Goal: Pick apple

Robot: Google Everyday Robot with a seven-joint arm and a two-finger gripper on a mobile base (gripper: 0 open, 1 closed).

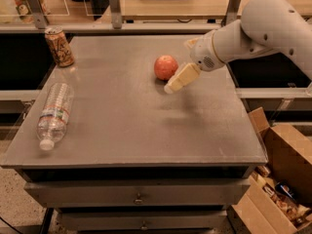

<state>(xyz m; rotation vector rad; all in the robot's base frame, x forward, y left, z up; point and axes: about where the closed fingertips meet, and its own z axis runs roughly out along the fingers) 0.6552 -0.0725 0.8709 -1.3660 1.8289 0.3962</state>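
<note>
A small round reddish-orange apple [165, 67] sits on the grey table [126, 116], a little right of its middle and toward the back. My gripper [176, 81] comes in from the right on a white arm. Its cream-coloured tip hangs just right of the apple and slightly nearer the table's front, close to the apple's lower right side. I see no contact with the apple.
A tan drink can [59, 46] stands at the table's back left corner. A clear plastic bottle [52, 114] lies on its side at the left. An open cardboard box [280, 179] with clutter stands on the floor at the right. A rail with posts runs behind the table.
</note>
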